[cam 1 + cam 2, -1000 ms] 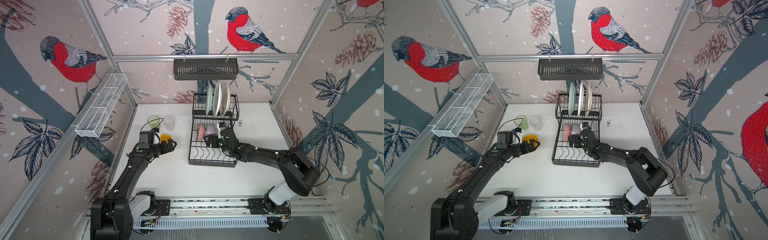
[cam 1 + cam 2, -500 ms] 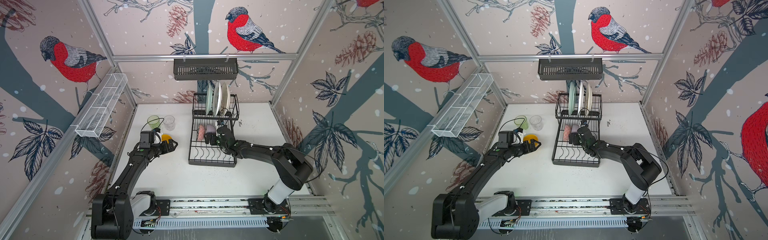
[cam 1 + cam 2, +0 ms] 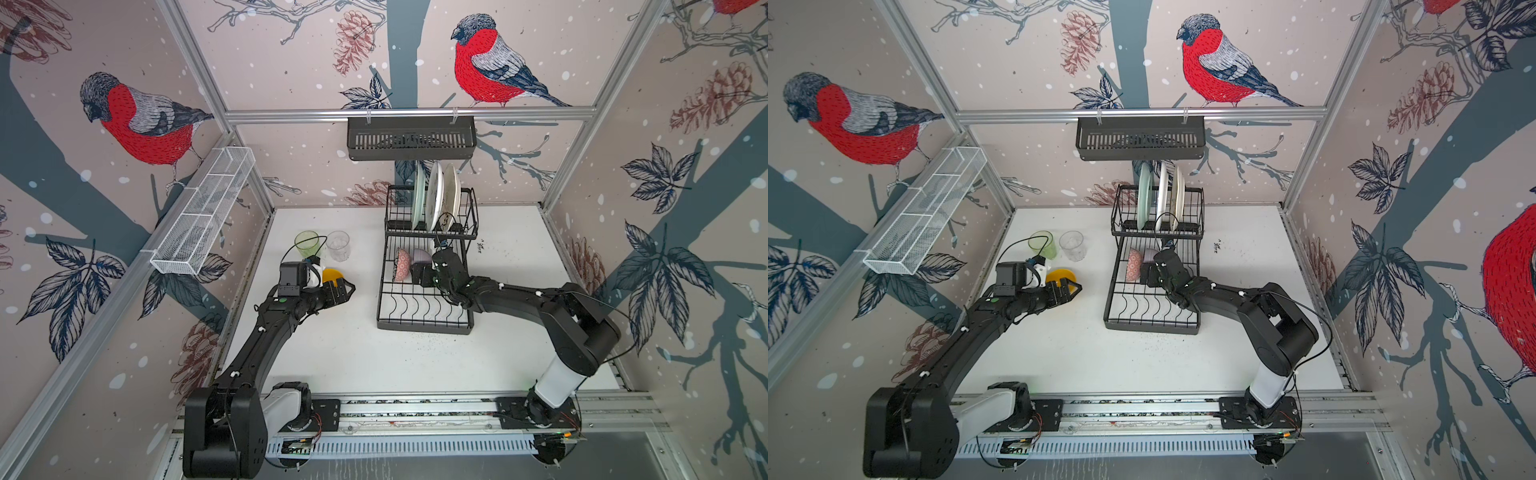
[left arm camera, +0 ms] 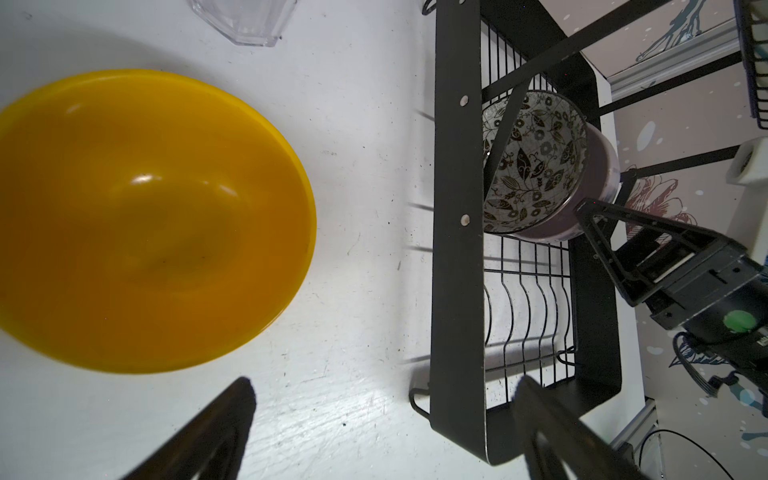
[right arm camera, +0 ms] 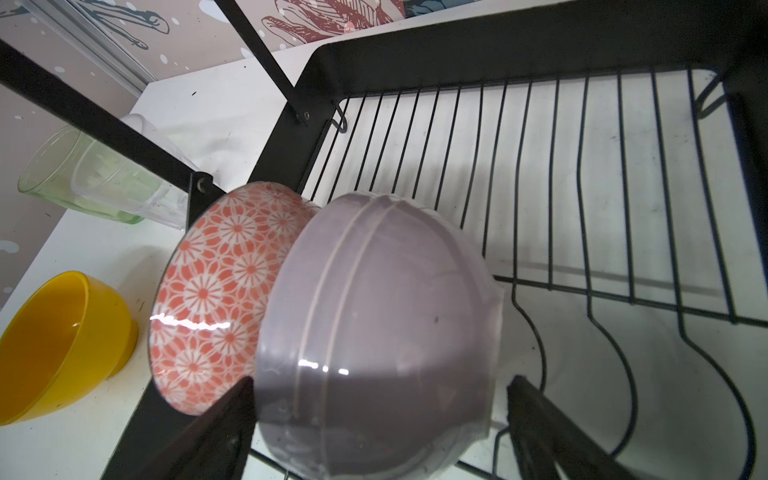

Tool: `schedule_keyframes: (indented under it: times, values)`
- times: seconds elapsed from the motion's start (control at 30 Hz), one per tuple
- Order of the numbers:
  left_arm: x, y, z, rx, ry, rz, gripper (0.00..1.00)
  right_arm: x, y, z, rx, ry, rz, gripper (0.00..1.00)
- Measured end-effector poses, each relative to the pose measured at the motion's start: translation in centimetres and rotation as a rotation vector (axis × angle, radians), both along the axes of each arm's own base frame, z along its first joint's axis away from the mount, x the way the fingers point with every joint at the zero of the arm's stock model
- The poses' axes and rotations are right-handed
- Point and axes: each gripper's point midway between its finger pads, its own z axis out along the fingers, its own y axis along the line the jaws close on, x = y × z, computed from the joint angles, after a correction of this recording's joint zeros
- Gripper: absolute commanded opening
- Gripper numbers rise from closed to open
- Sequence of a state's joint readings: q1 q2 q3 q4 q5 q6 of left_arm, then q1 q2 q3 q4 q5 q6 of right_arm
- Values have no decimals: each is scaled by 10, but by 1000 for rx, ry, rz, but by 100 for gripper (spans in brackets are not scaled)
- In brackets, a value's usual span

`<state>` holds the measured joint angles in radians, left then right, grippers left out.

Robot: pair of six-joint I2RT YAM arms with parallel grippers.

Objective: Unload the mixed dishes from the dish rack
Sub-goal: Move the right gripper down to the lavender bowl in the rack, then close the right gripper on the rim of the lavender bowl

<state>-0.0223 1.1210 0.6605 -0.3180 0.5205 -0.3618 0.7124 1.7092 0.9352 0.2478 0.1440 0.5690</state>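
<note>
The right arm reaches low across the black metal-wire dish rack (image 3: 424, 299), its right gripper (image 5: 380, 419) spread around the round lilac ceramic bowl (image 5: 374, 316) on the lower tray; whether the fingers (image 5: 216, 432) touch it is unclear. The pink flower-patterned bowl (image 5: 208, 299) leans beside it. The left arm bends forward, left gripper (image 4: 382, 419) spread empty above the white desk (image 4: 353, 166), beside the yellow bowl (image 4: 137, 216).
</note>
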Motion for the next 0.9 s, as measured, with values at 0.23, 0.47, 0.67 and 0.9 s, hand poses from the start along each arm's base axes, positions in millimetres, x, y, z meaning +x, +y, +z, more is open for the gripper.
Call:
schedule_keyframes:
  times: [0.23,0.47,0.67,0.9]
  values:
    - [0,0,0,-1,-1,1,97,0,0,-1,-19,-6,8,88]
    - [1,1,0,-1,-3,3,97,-1,1,-6,-32,-4,12,87]
    - [1,1,-1,0,-2,2,97,-3,2,-8,-48,-16,23,82]
    - [1,1,-1,1,-2,2,97,-3,2,-8,-57,-35,20,77]
